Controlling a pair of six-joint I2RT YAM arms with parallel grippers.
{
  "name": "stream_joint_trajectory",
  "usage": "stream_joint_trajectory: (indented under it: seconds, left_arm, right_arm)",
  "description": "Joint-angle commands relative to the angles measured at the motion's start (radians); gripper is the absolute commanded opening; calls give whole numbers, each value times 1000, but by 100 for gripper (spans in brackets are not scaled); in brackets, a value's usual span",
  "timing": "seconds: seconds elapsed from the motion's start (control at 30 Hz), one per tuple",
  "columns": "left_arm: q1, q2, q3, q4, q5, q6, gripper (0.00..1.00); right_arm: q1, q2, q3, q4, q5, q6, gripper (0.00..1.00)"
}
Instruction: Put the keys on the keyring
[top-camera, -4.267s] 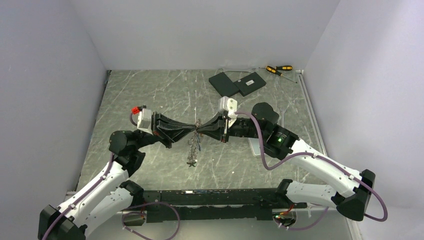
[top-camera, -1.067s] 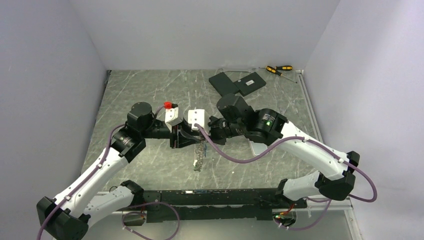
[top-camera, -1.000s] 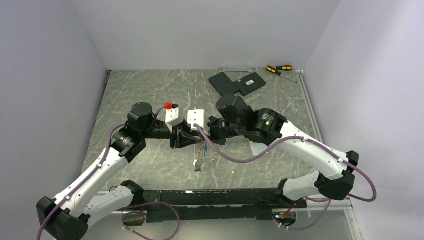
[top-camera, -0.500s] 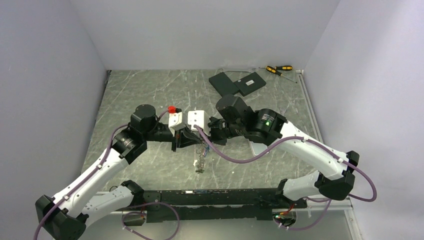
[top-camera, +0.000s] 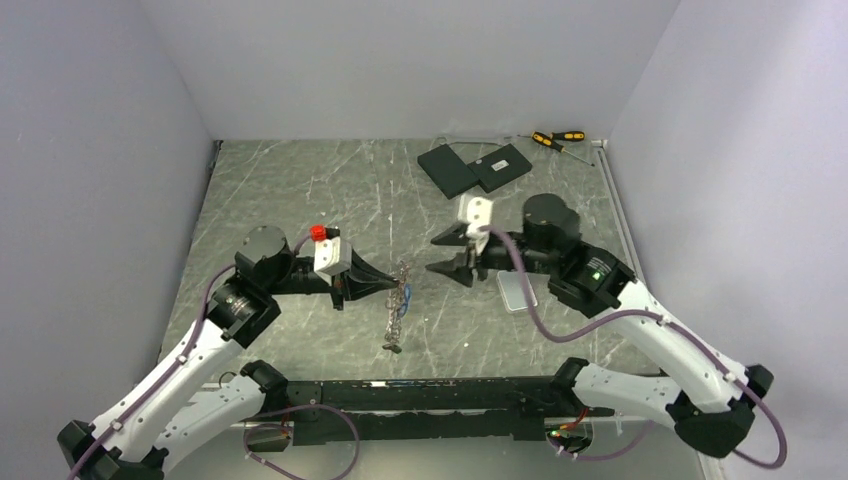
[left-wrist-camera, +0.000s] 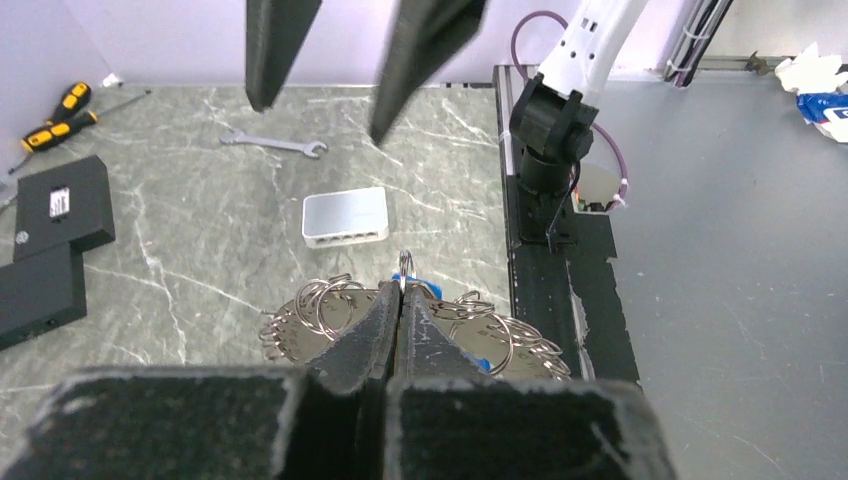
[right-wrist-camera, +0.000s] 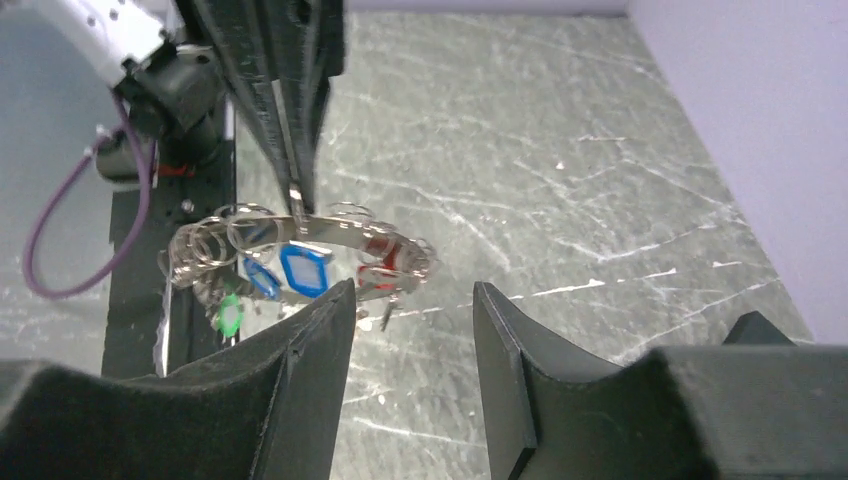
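Observation:
The keyring (left-wrist-camera: 404, 266) is a thin metal ring strung with many small metal rings (left-wrist-camera: 325, 322), and it hangs from my left gripper (left-wrist-camera: 402, 296), which is shut on its top edge. From above, the left gripper (top-camera: 396, 285) holds the keyring (top-camera: 403, 293) over the table's middle, the small rings (top-camera: 394, 328) dangling toward the near edge. The right wrist view shows the keyring (right-wrist-camera: 300, 232) with blue (right-wrist-camera: 304, 270), green (right-wrist-camera: 230, 318) and red (right-wrist-camera: 376, 250) tags. My right gripper (right-wrist-camera: 414, 298) is open and holds nothing. It stands apart, to the right of the ring (top-camera: 432, 255).
A pale slab (top-camera: 517, 293) lies under the right arm. Two black boxes (top-camera: 475, 167) and yellow-and-black screwdrivers (top-camera: 557, 138) sit at the back right. A wrench (left-wrist-camera: 272, 145) lies on the marble top. The black rail (top-camera: 420, 392) runs along the near edge.
My right gripper opened, let go of the ring and pulled back to the right. The left gripper shut on the ring and drew it slightly left.

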Motion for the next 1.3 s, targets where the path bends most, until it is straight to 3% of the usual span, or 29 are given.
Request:
stream_joint_trajectory:
  seconds: [0.0,0.17,0.4,1.27]
  left_arm:
    - [3,-35,-5,154,30,-45,0]
    - [7,-53,-18,204,34,-97,0]
    - [15,-72,-32,235,32,-116,0]
    - [45,-62,-52,285,62,-153,0]
  right_arm:
    - [-120,-43,-68,256,-296,154,48]
    - [-121,-8,-83,289,-404,187,41]
    - [-120,35,-69,281,-508,184,41]
    - [-114,120,-21,259,-536,173,22]
